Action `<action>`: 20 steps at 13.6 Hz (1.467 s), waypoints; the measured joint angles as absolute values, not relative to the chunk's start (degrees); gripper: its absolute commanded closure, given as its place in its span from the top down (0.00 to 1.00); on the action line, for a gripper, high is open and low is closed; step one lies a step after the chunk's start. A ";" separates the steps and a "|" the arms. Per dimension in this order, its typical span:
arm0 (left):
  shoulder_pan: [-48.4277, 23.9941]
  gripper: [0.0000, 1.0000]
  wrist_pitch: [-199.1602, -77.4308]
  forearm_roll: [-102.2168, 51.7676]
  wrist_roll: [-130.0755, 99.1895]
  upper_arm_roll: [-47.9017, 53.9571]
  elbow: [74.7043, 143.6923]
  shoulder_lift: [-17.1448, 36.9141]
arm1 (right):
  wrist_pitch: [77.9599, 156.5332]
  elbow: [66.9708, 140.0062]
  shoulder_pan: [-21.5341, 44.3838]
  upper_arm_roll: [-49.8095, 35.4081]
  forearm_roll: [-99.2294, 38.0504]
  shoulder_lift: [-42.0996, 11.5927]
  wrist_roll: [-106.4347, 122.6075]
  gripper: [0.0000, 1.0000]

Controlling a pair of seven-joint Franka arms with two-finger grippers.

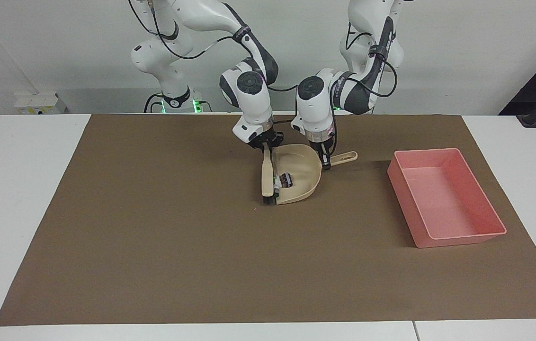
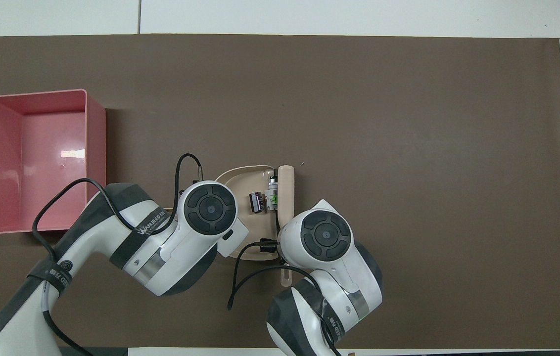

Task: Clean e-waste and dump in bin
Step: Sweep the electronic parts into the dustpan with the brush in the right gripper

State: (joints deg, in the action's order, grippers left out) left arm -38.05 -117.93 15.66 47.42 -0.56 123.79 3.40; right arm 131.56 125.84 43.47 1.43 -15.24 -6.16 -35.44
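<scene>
Right claw (image 1: 266, 145) grips the brush (image 1: 266, 177), left claw (image 1: 326, 163) the dustpan (image 1: 307, 182) handle; both e-waste bits (image 1: 283, 180) lie just inside its lip and may slide out once lifted toward the pink bin (image 1: 457, 236)

We note both e-waste bits (image 1: 284, 179) in the dustpan (image 1: 299, 182), brush (image 1: 267, 176) at its mouth; bin (image 1: 481, 234) at three o'clock in the facing view.
</scene>
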 measured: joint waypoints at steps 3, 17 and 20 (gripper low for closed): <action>-38.04 0.00 -118.51 15.69 47.35 -0.58 124.31 3.32 | 131.57 125.52 44.68 1.35 -15.36 -6.42 -37.36 0.00; -37.83 0.00 -121.24 15.97 47.95 -0.94 126.07 2.97 | 128.31 123.53 45.14 1.93 -15.36 -6.51 -37.59 0.00; -37.34 0.00 -122.50 15.97 49.73 -1.06 126.31 2.97 | 126.58 124.47 42.94 2.04 -15.36 -4.07 -34.28 0.00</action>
